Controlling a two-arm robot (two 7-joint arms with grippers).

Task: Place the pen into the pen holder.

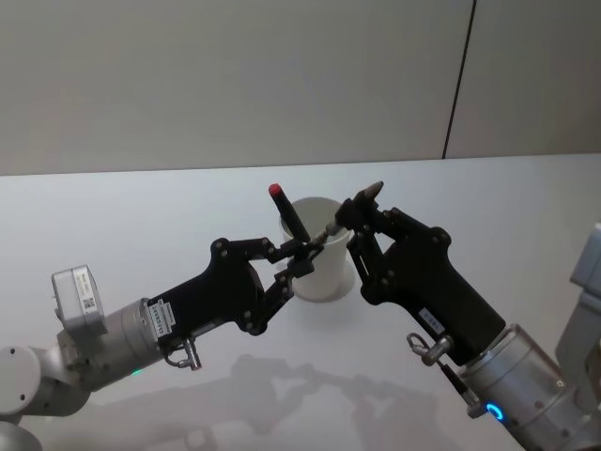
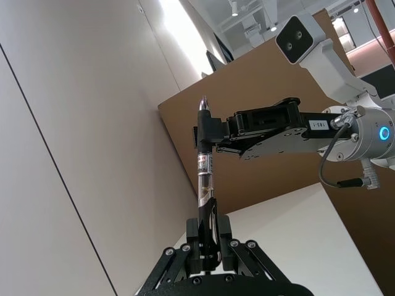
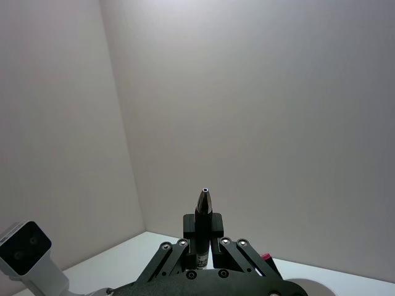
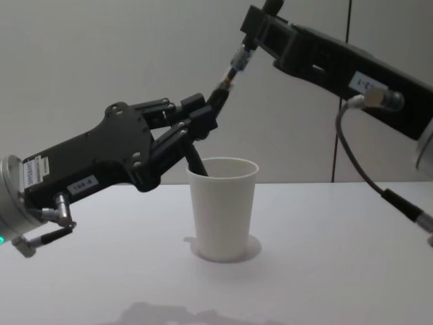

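- The left gripper [image 4: 203,122] reaches in from the left, above the cup, with its fingers closed on the lower part of the pen [image 4: 226,84].
- The right gripper [image 4: 260,27] comes in high from the right, and its jaws are clamped on the pen's tip end; the tip pokes out past the fingers in the right wrist view.
- Both claws have the one pen, which runs as a slanted line between them, tip end up toward the right arm.
- From the head view another pen's red-capped end [image 1: 276,191] sticks up out of the cup.
- The cup [image 4: 222,210] stands upright on the table, directly below the left gripper; I cannot tell whether the pen's low end is already inside the mouth or only in front of it.
- I judge this to be a handover or a shared alignment over the cup, with the drop not yet done.
- Next, one claw needs to let go, while the other tips the pen more upright and lowers it into the opening without knocking the light cup.
- The table [image 4: 325,271] is plain white and bare around the cup.
- Behind it stands a grey panelled wall [image 1: 235,75] with one dark seam.
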